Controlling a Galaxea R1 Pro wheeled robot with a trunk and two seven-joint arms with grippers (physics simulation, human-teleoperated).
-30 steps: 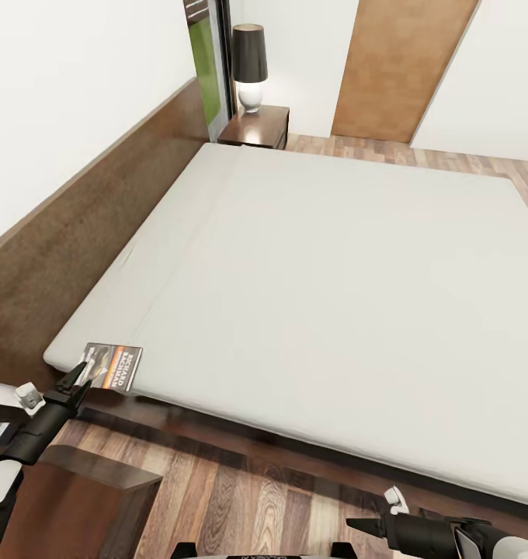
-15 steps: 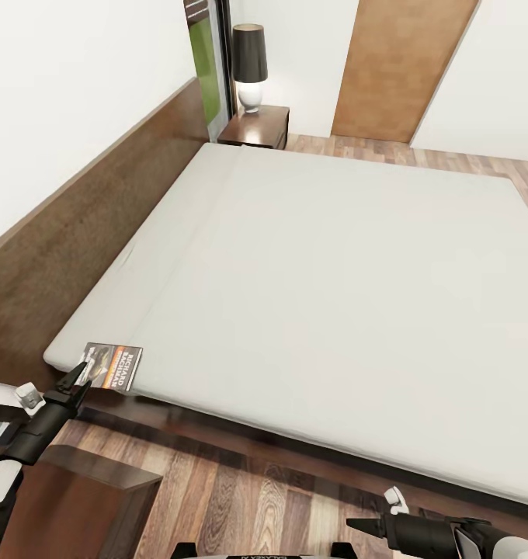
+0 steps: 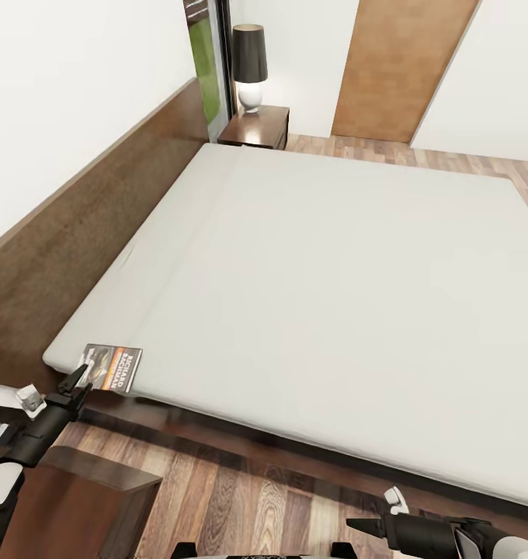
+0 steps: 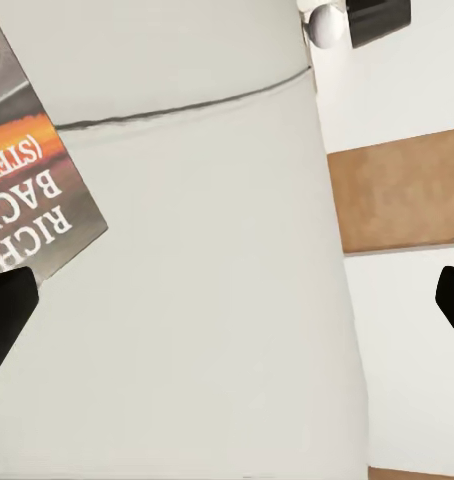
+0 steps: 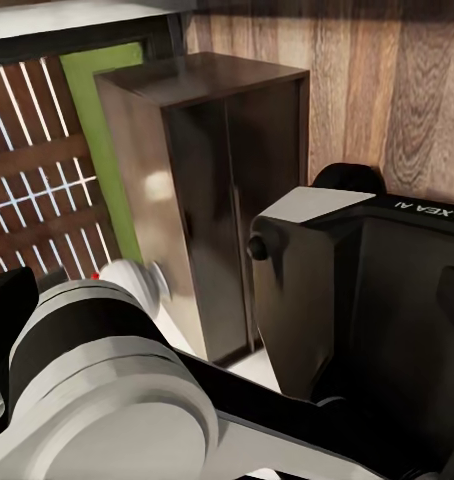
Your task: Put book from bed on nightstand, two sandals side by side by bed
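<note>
Task barely begun, by the look of it: book (image 3: pixel 112 367) lying flat on the near corner of the bed (image 3: pixel 334 295), cover up, orange band showing, one edge right at the mattress edge, so not yet lifted and not yet on a nightstand. Sandals nowhere to point at, so that half judged undone and needing a search afterwards. Left gripper (image 3: pixel 76 386) just beside the book's near edge, low, over the dark frame strip, fingers apart & holding nothing; in left wrist view the book (image 4: pixel 32 190) sits off to one side, one dark fingertip (image 4: pixel 7 310) right below its corner, the other far across past the mattress edge against white wall, so book not between the jaws. Right gripper (image 3: pixel 356 526) parked low over the plank floor, well apart from everything; open or closed: can't tell. Near nightstand (image 3: pixel 78 497) directly under the left arm, just beside the bed corner: shortest drop-off, probably. Far nightstand (image 3: pixel 256 128) w/ lamp (image 3: pixel 249 66) at the other end of the headboard, well apart, top partly taken by the lamp. Room: book's overhang-side edge gives a lip for a pinch; headboard and wall close on the left, little sideways swing there; wide bare mattress & open floor strip to the right
</note>
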